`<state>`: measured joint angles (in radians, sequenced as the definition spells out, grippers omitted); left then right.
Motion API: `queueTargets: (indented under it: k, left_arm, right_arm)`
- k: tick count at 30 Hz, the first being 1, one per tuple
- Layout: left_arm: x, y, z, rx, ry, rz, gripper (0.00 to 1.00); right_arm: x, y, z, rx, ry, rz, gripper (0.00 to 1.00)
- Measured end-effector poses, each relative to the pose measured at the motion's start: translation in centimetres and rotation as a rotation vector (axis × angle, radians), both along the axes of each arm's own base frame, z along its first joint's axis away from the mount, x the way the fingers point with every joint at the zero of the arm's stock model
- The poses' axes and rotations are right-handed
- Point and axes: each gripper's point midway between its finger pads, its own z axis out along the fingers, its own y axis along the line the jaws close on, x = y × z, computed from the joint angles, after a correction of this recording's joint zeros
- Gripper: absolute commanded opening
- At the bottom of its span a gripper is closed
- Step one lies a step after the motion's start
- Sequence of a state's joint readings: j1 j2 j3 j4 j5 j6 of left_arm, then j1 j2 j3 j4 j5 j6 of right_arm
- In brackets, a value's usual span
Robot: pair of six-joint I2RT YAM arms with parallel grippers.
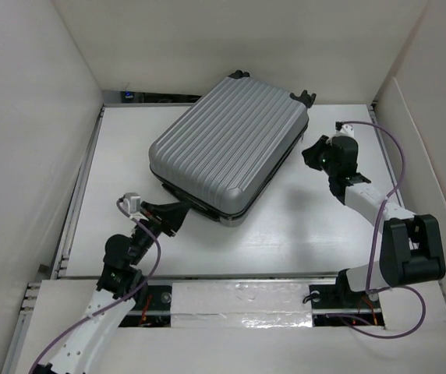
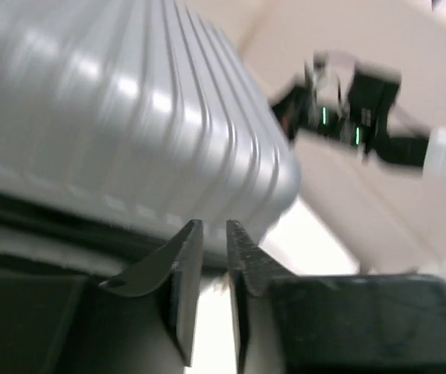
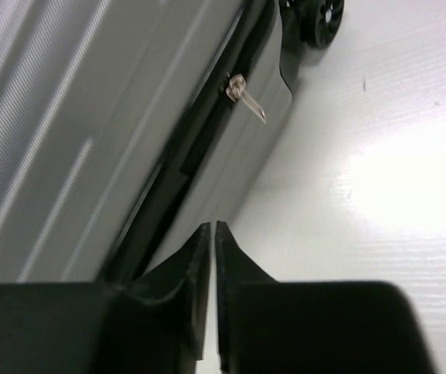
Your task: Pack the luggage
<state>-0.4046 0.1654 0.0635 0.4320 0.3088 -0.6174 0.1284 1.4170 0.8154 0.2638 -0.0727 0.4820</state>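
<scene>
The luggage (image 1: 227, 144) is a silver-grey ribbed hard-shell suitcase. It lies flat and closed, set diagonally on the white table (image 1: 301, 234). My left gripper (image 1: 180, 214) is at its near-left corner, against the dark zipper seam. In the left wrist view the ribbed shell (image 2: 129, 117) fills the upper left and my left gripper (image 2: 214, 227) is nearly closed, with nothing pinched between its fingers. My right gripper (image 1: 310, 153) hangs shut and empty beside the suitcase's right side. In the right wrist view my right gripper (image 3: 212, 227) points along the seam, below a zipper pull (image 3: 245, 97).
Black spinner wheels (image 1: 305, 97) stick out at the suitcase's far end, and one wheel (image 3: 316, 19) shows near the right gripper. White walls (image 1: 28, 156) enclose the table on the left, right and back. The right arm (image 2: 348, 117) appears blurred in the left wrist view.
</scene>
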Motion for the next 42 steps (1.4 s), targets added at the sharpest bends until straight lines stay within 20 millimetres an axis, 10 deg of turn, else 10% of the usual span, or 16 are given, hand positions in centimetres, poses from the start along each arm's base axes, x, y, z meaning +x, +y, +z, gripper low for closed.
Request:
queueTargets:
  k: [5,11,19,23,26,33,42]
  left_arm:
    - [4.3,1.7,5.4,-0.097,0.065,0.190,0.26]
    - [15.5,0.6,16.1,-0.178,0.083,0.294,0.39]
    - [29.7,10.0,18.6,-0.147,0.190,0.536,0.47]
    - [36.0,14.4,13.9,-0.050,0.333,0.606,0.51]
    - [39.0,14.7,6.9,0.039,0.482,0.580,0.52]
    - [37.5,12.8,-10.3,0.171,0.864,0.462,0.54]
    - [33.6,9.4,-14.5,0.139,0.901,0.372,0.53]
  right_arm:
    - [-1.0,0.1,-0.7,0.016,0.018,0.003,0.00]
    - [-2.0,0.9,-1.2,0.015,0.019,0.027,0.00]
    - [-2.7,1.5,-2.4,0.003,0.044,0.038,0.01]
    - [-2.6,1.3,-2.5,-0.003,0.044,0.028,0.01]
    - [-2.6,1.1,-2.7,-0.008,0.046,0.021,0.01]
    - [-2.3,1.6,-4.2,-0.027,0.085,0.029,0.01]
    - [-0.8,4.3,-5.7,-0.047,0.126,0.082,0.02]
